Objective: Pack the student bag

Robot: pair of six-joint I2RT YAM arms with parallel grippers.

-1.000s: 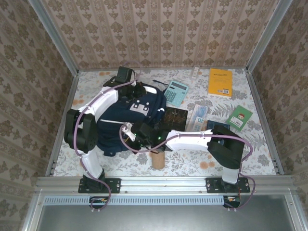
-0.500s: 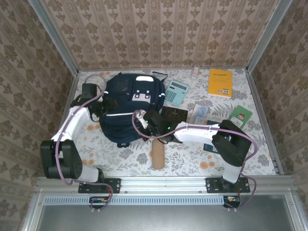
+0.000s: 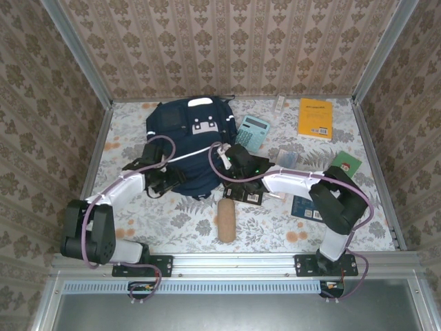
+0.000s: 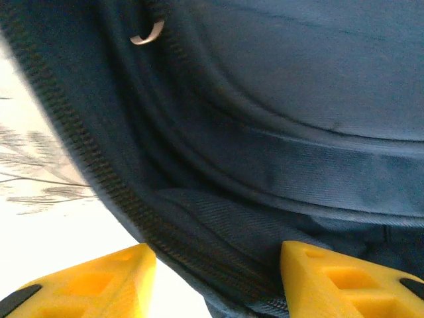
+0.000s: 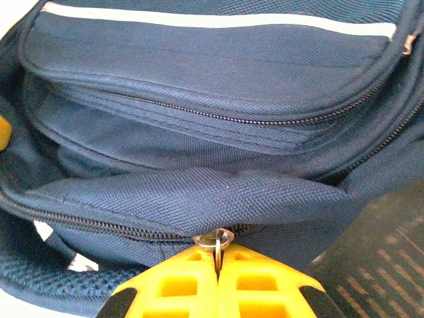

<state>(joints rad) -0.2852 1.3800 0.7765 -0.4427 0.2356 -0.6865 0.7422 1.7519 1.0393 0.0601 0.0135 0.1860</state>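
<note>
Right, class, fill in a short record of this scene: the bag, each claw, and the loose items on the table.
bag: student bag, navy, lying on the table
left claw: open, fingers either side of the bag's edge
right claw: shut on zip pull
loose items: calculator, yellow book, brown roll

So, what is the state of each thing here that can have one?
student bag: lying flat, front pocket zipped shut.
right gripper: shut on the zipper pull.
left gripper: open, astride the student bag's zipper edge.
yellow book: closed, lying flat.
brown tube: lying on its side.
</note>
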